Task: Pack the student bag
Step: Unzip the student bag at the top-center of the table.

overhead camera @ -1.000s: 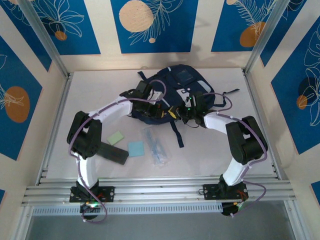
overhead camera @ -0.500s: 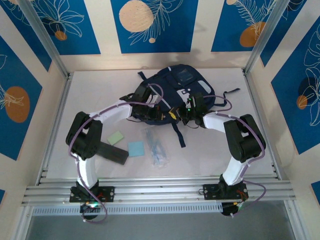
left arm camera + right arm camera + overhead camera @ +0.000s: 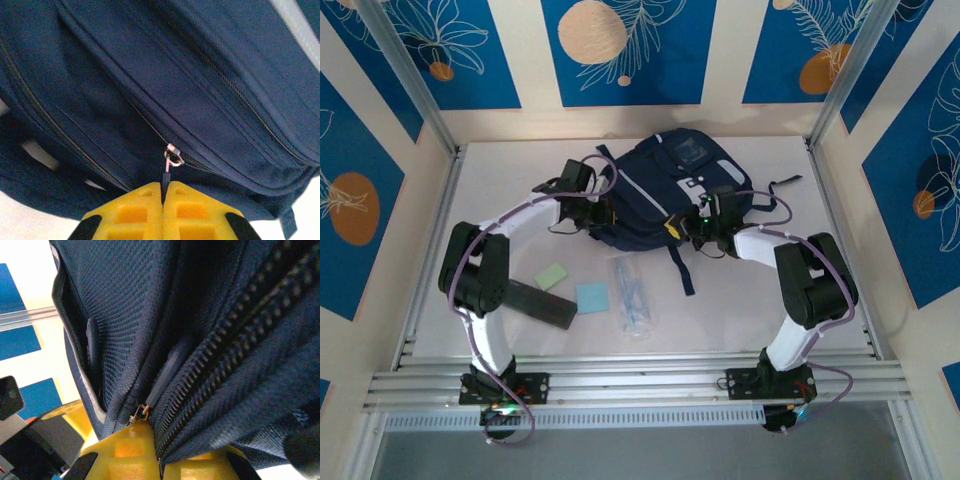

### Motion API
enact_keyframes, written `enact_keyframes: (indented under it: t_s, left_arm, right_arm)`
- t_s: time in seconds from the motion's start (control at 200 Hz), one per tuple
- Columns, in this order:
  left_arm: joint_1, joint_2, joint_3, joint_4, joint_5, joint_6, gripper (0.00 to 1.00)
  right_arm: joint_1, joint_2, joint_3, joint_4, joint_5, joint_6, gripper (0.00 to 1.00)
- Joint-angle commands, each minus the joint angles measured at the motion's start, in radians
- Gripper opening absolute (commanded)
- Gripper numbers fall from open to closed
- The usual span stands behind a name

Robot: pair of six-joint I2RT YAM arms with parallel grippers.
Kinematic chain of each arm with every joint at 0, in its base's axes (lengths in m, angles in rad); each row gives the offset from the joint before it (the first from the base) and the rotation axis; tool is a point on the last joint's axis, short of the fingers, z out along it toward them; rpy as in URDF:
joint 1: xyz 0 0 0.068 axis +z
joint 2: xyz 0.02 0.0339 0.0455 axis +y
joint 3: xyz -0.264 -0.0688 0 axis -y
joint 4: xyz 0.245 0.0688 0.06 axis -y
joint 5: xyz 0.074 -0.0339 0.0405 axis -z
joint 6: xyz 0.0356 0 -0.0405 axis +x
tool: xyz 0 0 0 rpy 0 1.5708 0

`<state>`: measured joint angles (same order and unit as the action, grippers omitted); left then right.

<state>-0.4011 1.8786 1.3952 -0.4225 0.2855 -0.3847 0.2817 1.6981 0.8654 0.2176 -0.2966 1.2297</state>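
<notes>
So, the student bag (image 3: 665, 185) is found at the upper middle of the top view. It's laid flat on the white bench (image 3: 750, 310), with its light grey patch turned toward the top of the frame and a black strap trailed down toward the centre. It's flanked by both arms, one brought in from the left of the frame and one from the right.

In the left wrist view, the left end effector (image 3: 162, 186) is seen at the bottom centre. Its yellow fingers (image 3: 135, 212) are pressed together, and a dark zipper pull (image 3: 166, 176) is pinched in the seam between them. That pull is linked by a small metal ring (image 3: 174, 157) to a zip line that is run diagonally across the navy fabric.

In the right wrist view, the right end effector (image 3: 159, 460) is closed up too, down at the bottom edge. It's clamped on the bag's own fabric, right where a chunky row of zipper teeth (image 3: 235, 337) is fed in between the pads. A grey pull tab (image 3: 167, 370) is seen just above the fingers; whether it's touched can't be told.

Lower left of the bag, a few loose bits are laid out on the bench: a green sticky pad (image 3: 552, 276), a blue sticky pad (image 3: 591, 297), a clear packet of pens (image 3: 632, 295) and a flat black case (image 3: 542, 304).
</notes>
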Motion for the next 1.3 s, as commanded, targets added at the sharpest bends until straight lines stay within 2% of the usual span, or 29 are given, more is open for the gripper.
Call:
enact_keyframes:
  t_s: [0.0,0.11,0.245,0.48,0.645,0.69,0.835,0.865,1.02,1.115,1.295]
  left_arm:
    - [0.051,0.003,0.07,-0.054,-0.187,0.087,0.0]
    - [0.051,0.001,0.085,-0.058,-0.205,0.128,0.0]
    - [0.04,-0.036,0.057,-0.04,-0.099,0.135,0.0]
    - [-0.076,-0.08,0.047,-0.025,0.012,0.132,0.0]
    - [-0.115,-0.042,0.042,0.009,0.08,0.104,0.0]
    - [-0.126,-0.03,0.041,0.013,0.092,0.105,0.0]
    - [-0.142,0.008,0.043,0.028,0.117,0.116,0.0]
    - [-0.143,0.015,0.047,0.031,0.124,0.115,0.0]
    - [-0.152,0.037,0.059,0.052,0.143,0.115,0.0]
    - [-0.16,0.039,0.067,0.057,0.151,0.115,0.0]
    - [-0.175,0.028,0.07,0.065,0.149,0.118,0.0]
  right_arm:
    - [-0.074,-0.048,0.008,-0.096,0.038,-0.138,0.0]
    - [-0.123,-0.063,0.026,-0.18,0.008,-0.245,0.0]
    - [-0.228,-0.069,0.022,-0.198,-0.07,-0.315,0.0]
    - [-0.377,0.009,0.101,-0.213,-0.224,-0.364,0.0]
    - [-0.442,0.09,0.222,-0.33,-0.277,-0.473,0.0]
    - [-0.459,0.101,0.25,-0.37,-0.28,-0.503,0.07]
    - [-0.489,0.047,0.267,-0.468,-0.276,-0.513,0.5]
    - [-0.485,0.023,0.255,-0.477,-0.27,-0.504,0.55]
    - [-0.415,-0.152,0.136,-0.493,-0.211,-0.411,0.6]
    - [-0.342,-0.244,0.037,-0.425,-0.174,-0.296,0.62]
    - [-0.198,-0.303,-0.068,-0.383,-0.083,-0.155,0.71]
